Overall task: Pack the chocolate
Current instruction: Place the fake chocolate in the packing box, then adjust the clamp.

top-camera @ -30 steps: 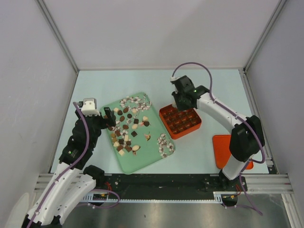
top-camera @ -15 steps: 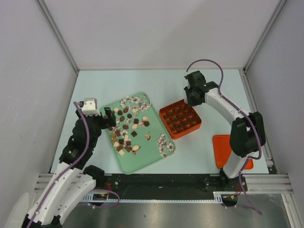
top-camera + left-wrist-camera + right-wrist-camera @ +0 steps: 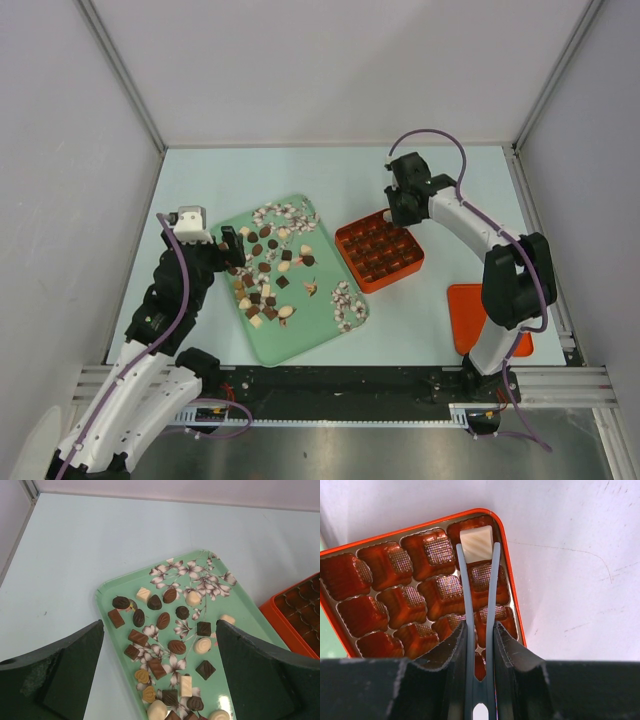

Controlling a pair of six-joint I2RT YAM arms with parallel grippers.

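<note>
**Count, largest first:** one table point(image 3: 300, 170); two arms, namely left arm point(image 3: 160, 300) and right arm point(image 3: 470, 225); one green tray point(image 3: 305, 338); one orange box point(image 3: 385, 258) with a grid of cells; one flat orange lid point(image 3: 465, 320); one pair of tweezers point(image 3: 492, 580). Then the chocolate point(image 3: 176, 646): upward of twenty pieces loose on the tray, dark brown, lighter brown and cream, too crowded toward the near end for an exact tally. One more cream piece point(image 3: 476, 542) in the box.

**Surface and room:** pale blue-green tabletop, faintly scuffed beside the box. Plain white walls point(image 3: 330, 70) on three sides, with metal framing point(image 3: 130, 90) at the corners. Tray left of centre, with a floral print; box just beside it on the right. Lid well off to the right, partly hidden by the right arm.

**Pose:** left arm folded up from its base, left gripper point(image 3: 159, 630) hanging over the tray, fingers spread wide with nothing between them. Right arm reaching over the far corner of the box, right gripper point(image 3: 480, 635) pressed together on the tweezers. Blade tips on either side of the cream piece in the corner cell; actual contact not clear.
</note>
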